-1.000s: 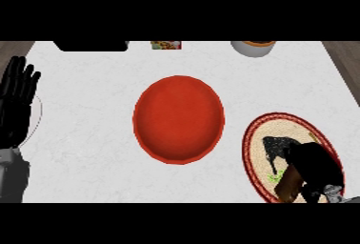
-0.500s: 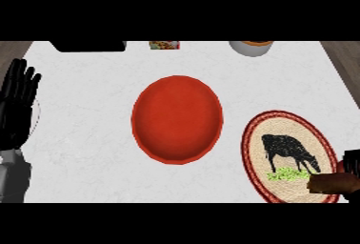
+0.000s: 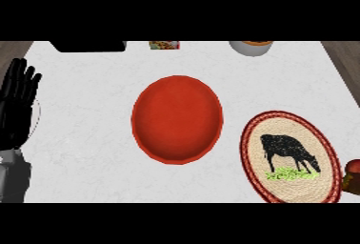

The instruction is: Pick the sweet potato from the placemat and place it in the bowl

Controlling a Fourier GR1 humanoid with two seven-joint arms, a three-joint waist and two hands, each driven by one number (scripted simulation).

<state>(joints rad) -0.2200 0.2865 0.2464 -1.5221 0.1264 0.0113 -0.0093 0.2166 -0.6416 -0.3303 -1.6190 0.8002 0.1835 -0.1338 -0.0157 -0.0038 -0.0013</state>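
Here, left hand open at left edge, fingers up; bowl and placemat rightward; potato far right, state of right hand indeterminable.

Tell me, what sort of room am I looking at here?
Most likely a kitchen counter set for a meal. A red bowl sits on a pale marble-like countertop, beside a round woven placemat with a cow picture, and a pot-like vessel stands at the far edge.
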